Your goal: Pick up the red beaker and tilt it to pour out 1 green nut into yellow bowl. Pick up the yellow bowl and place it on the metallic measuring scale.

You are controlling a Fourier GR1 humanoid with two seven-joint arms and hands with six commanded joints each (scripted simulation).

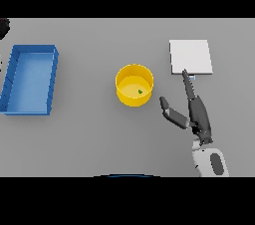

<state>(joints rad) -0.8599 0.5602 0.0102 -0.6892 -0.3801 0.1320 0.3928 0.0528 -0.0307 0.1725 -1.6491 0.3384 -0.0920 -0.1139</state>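
- At the far left edge a dark shape (4, 27) pokes into view; it is part of the robot's left hand.
- A blue tray (53, 77) sits at the left, well apart from everything else. No red beaker is in sight.
- The yellow bowl (134, 85) stands upright in the middle of the grey table (89, 139), with one green nut (140, 90) lying inside. By my reckoning the pour is done.
- The right hand (195, 112) is just right of the bowl, released: fingers straight and pointing far, thumb spread toward the bowl, holding nothing. One fingertip reaches the near edge of the scale.
- The metallic measuring scale (191, 56) lies flat at the far right, bare on top. The bowl is not on it, so lifting and placing remain.
- Open table lies all round the bowl, and a short run between bowl and scale.
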